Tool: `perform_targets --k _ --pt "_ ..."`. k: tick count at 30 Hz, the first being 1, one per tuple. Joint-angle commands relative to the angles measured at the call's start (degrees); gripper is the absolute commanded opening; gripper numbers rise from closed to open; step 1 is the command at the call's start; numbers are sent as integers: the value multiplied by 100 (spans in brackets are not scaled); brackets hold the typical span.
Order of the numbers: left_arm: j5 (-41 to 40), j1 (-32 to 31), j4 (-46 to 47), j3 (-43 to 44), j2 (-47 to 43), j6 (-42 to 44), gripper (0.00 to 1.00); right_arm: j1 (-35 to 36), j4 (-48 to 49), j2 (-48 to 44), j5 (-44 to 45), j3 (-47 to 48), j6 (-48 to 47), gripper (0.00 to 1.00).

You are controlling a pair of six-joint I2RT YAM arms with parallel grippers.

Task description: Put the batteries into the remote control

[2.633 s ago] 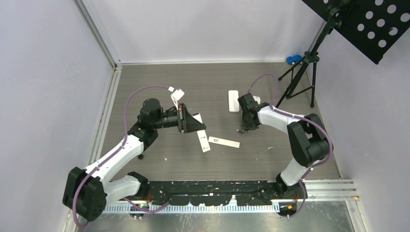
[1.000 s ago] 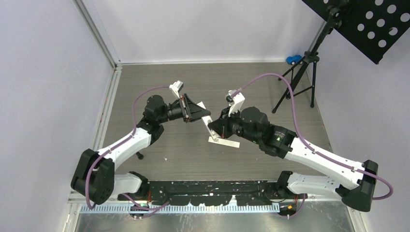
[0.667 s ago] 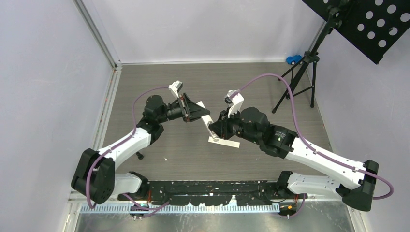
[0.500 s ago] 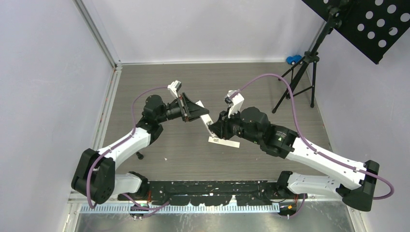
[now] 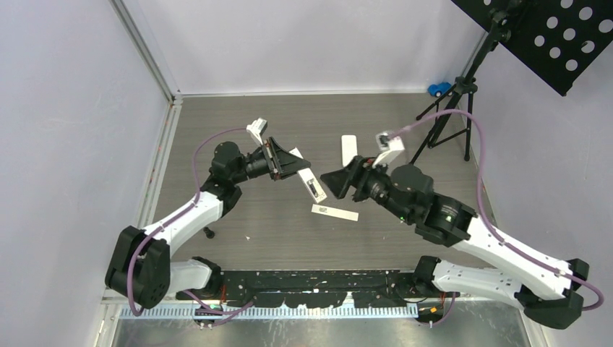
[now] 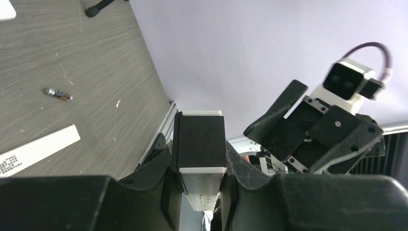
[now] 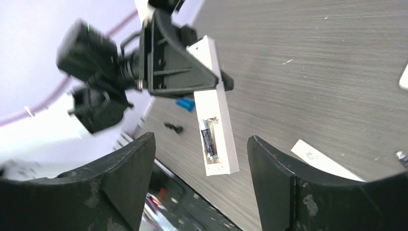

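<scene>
We count two pincers, two remotes, two batteries, one white strip. The cover strip lies on the table, on the near side of the right pincer, whose fingers stand wide apart, gripping nothing. The left pincer clamps one end of the remote control; the free end slants toward the right pincer. The second remote lies beyond the right pincer. Each battery: thin dark cylinder, far shorter than the remote. The right wrist view gives us the seated battery in the held remote's open bay. The left wrist view misses it but shows the loose battery on the table, well apart from the left pincer.
</scene>
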Motion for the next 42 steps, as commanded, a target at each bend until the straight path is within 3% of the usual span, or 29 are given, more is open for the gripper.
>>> perform_targets --k 1,5,8,19,32,42 --pt "-396 32 310 93 -385 206 0 23 123 -577 1428 -251 2407 77" --pt "-851 32 269 88 -656 189 0 23 379 -735 1466 -704 3577 81" --pt "-1058 32 177 101 -828 202 0 18 1364 -822 1269 -1328 4199 83" --pt "-1100 31 160 78 -957 19 0 23 3727 171 477 -1806 4642 86" --pt "-779 27 71 179 -890 181 0 23 4144 693 192 -1601 4702 86" --pt "-751 32 85 171 -896 203 0 14 4213 794 9 -1555 4677 65"
